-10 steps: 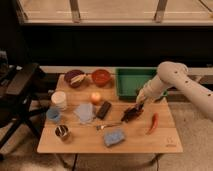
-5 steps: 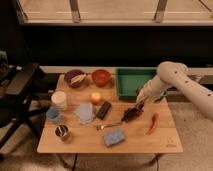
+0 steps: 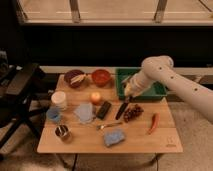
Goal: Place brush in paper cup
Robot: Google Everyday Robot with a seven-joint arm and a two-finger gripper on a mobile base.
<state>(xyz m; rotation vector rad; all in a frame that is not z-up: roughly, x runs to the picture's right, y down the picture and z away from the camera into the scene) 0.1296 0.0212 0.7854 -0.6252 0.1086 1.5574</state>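
Observation:
The brush [image 3: 121, 110] is a slim black stick held in my gripper above the wooden table [image 3: 150, 142], between the flat black block [image 3: 104, 110] and the grapes [image 3: 133, 113]. My gripper [image 3: 127, 98] hangs from the white arm that comes in from the right. It grips the brush's far end, at the front edge of the green tray [image 3: 159, 92]. The paper cup [image 3: 59, 100], white and upright, stands at the table's left side, far from the gripper.
A dark bowl [image 3: 75, 78] and a red bowl [image 3: 101, 76] stand at the back. An orange [image 3: 95, 97], grey-blue cloth [image 3: 84, 113], light-blue cup [image 3: 53, 116], metal cup [image 3: 63, 132], fork [image 3: 108, 125], blue sponge [image 3: 115, 137] and red chili [image 3: 153, 123] also lie on the table.

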